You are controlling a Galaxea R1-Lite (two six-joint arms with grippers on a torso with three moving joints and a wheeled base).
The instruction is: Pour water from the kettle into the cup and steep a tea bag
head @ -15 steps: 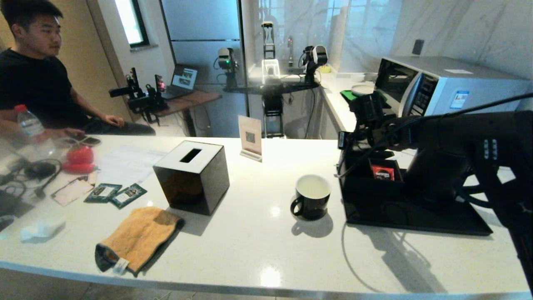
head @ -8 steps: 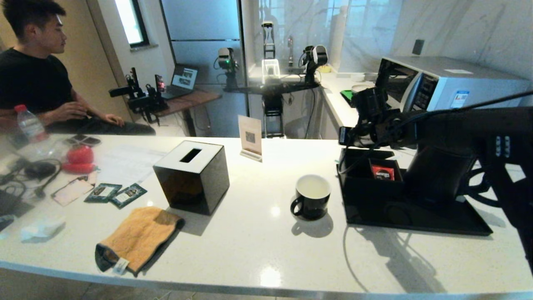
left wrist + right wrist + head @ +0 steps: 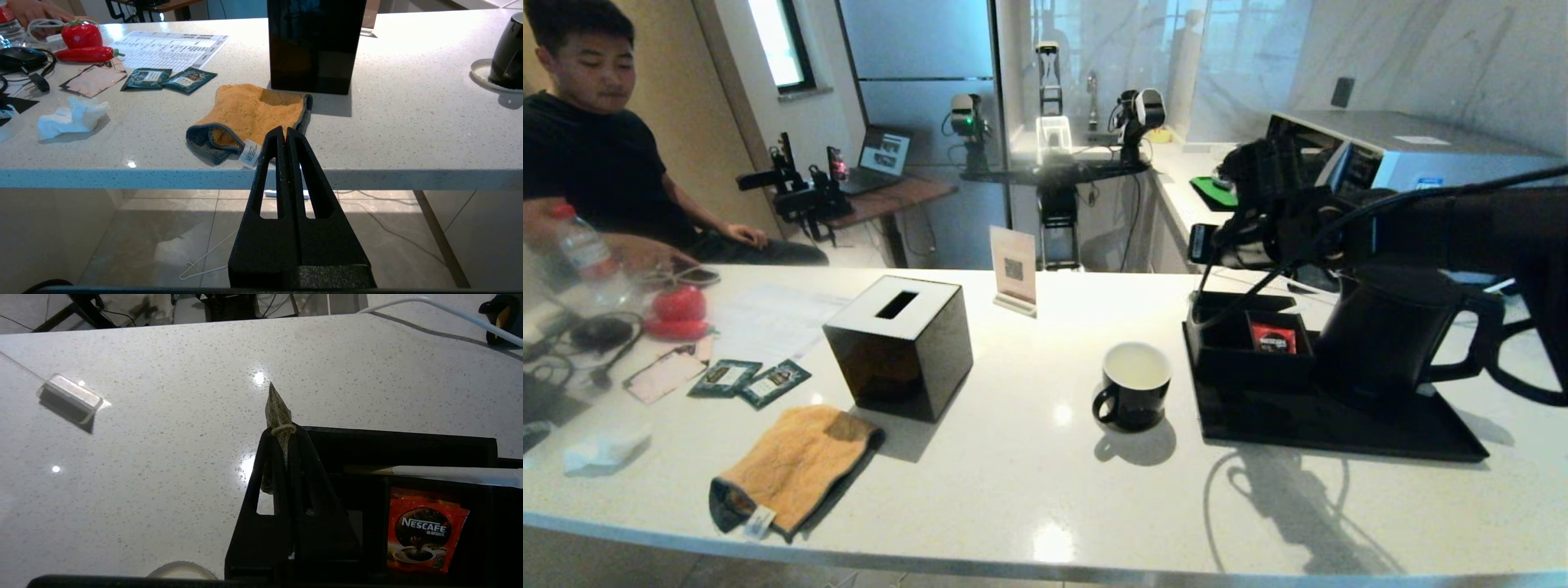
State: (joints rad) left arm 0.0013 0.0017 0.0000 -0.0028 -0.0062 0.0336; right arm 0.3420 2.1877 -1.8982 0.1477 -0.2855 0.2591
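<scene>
Above speckled white counter [image 3: 163, 416], right pincer [image 3: 284, 430] clamps pale, pointed tea bag [image 3: 277, 409].

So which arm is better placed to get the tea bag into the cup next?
The right. Its claw is already shut on the tea bag, raised above the black tray beside the cup. The left claw is shut, empty, above the counter edge.

Black tissue box [image 3: 898, 345] sits mid-counter, orange cloth [image 3: 792, 465] just in front of it — two green packets [image 3: 750, 380] off to its left, red Nescafe packet [image 3: 425, 535] in the black tray [image 3: 1339, 425].
</scene>
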